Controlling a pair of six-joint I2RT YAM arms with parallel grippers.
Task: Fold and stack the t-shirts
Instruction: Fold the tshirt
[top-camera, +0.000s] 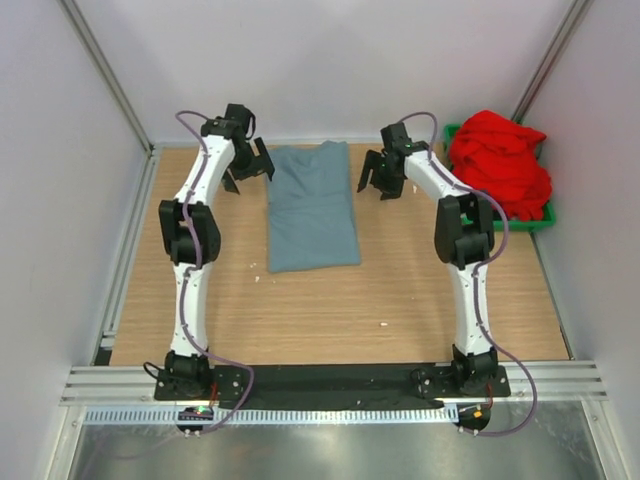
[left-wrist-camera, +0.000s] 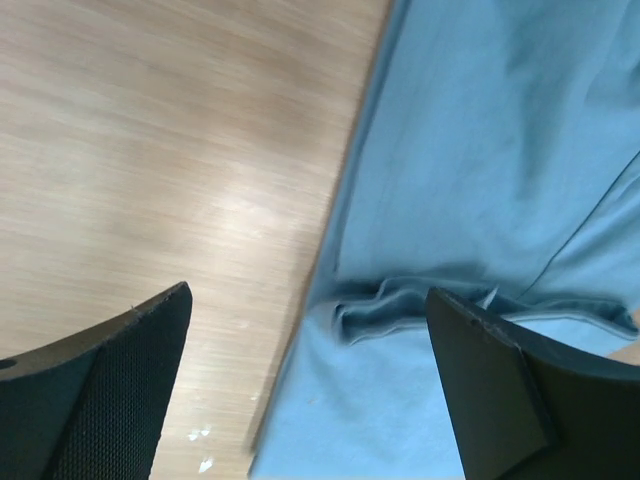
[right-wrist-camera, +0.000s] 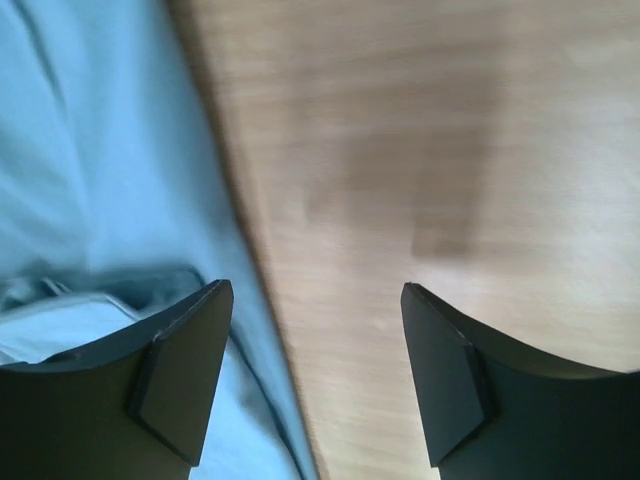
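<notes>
The left claw (top-camera: 250, 172) hung spread wide at the far left edge of the grey-blue shirt (top-camera: 312, 210), which lay folded long on the table (top-camera: 400, 300). It looked like soft, light cloth, best pinched at its far corners, I judged. The right claw (top-camera: 381, 180) gaped likewise at its right edge. Bare wood lay nearer, and the red shirt (top-camera: 500, 160) sat heaped in a green bin (top-camera: 535, 224).
</notes>
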